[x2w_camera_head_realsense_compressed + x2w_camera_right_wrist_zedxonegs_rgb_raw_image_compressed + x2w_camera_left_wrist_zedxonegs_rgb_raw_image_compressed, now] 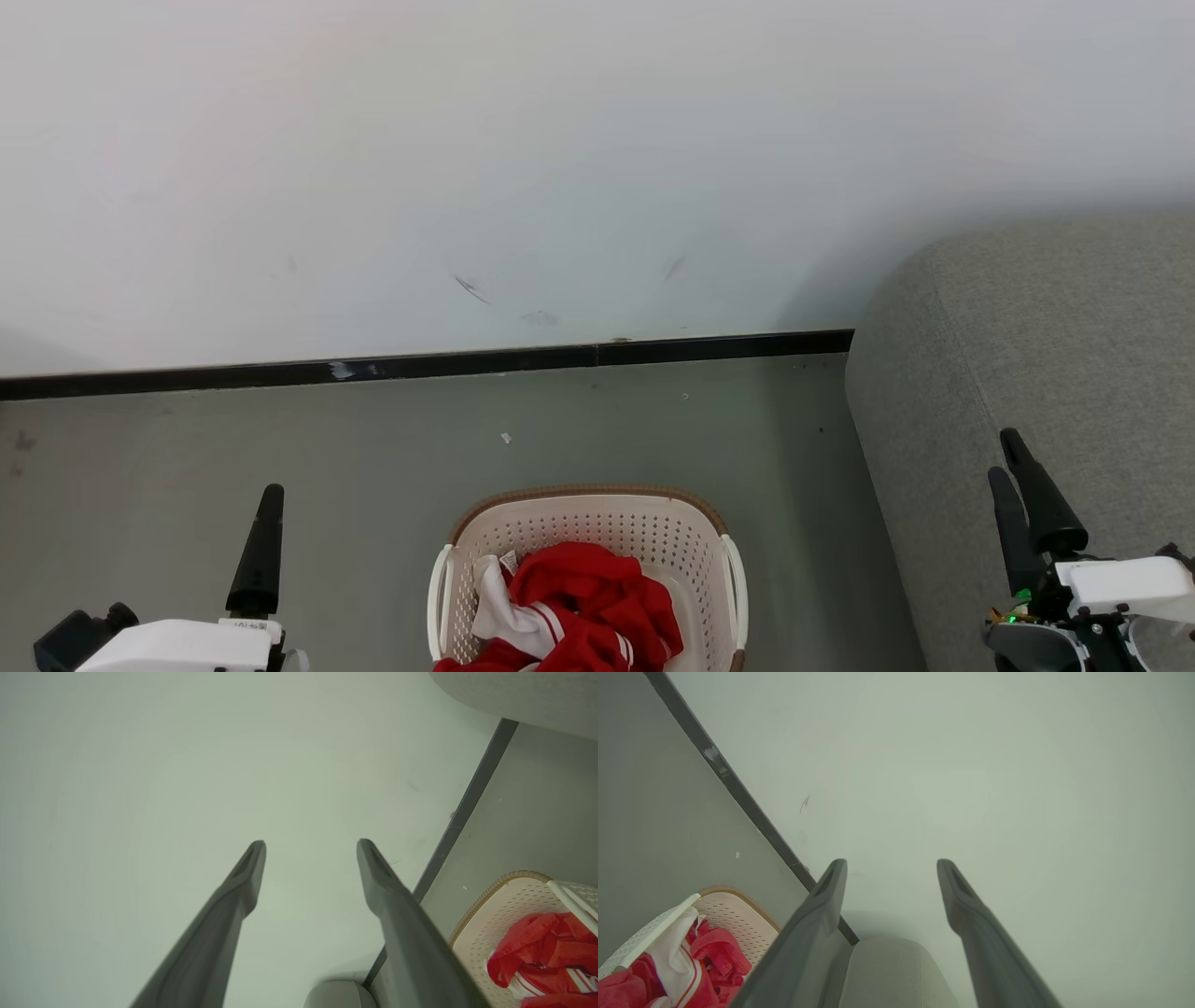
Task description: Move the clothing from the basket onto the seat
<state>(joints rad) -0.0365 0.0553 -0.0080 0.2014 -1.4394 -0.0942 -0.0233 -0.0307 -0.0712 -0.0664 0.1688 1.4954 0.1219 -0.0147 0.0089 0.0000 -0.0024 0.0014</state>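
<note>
Nearest, the left pincer (892, 865) and right pincer (311, 844) both stand wide and empty, either side of the basket (588, 492). It sits on the grey floor (187, 457) with red-and-white clothing (597, 597) bunched inside. Near its right rises the grey seat (1046, 373); beyond runs a dark skirting (467, 360) under a white wall (560, 140)
</note>
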